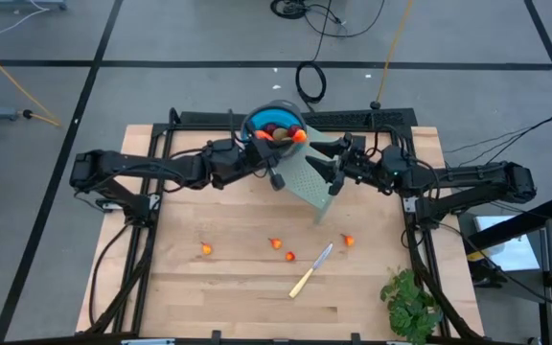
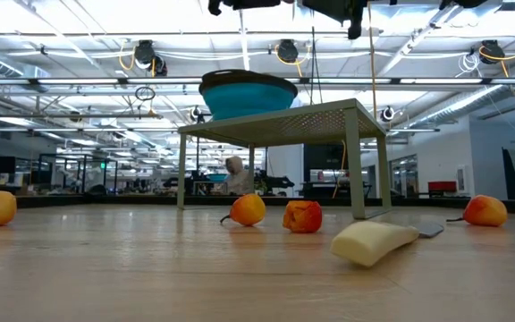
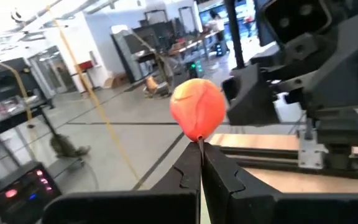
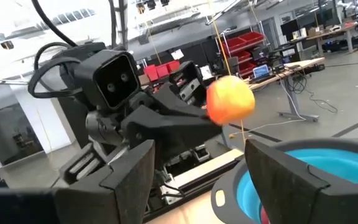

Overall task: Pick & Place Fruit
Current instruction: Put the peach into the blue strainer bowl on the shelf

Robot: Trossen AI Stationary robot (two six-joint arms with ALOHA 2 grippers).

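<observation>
On the table (image 1: pixel 218 297) a pale green perforated stand (image 1: pixel 307 180) carries a blue bowl (image 1: pixel 257 125), and both arms are gathered over it from opposite sides. The bowl already holds several fruit pieces, dark red and brownish ones being made out in the high view. The left end effector (image 3: pixel 201 155) is shut tight on the thin stem of a small orange-red fruit (image 3: pixel 197 109), which is held up by the stem, above the closed fingertips in the wrist view. In the high view that fruit (image 1: pixel 299 137) is seen at the bowl's rim, on the side toward the right arm. The right end effector (image 4: pixel 197 168) stands partly open and empty, just beside the bowl, with the held fruit (image 4: pixel 230 102) hanging in front of it. The coming release is judged to turn on one relation: the fruit sits at the rim rather than over the bowl's middle, so a short shift inward would seem called for. Four more small orange-red pieces (image 1: pixel 289 256) lie well apart on the table, near a knife (image 1: pixel 311 269).
</observation>
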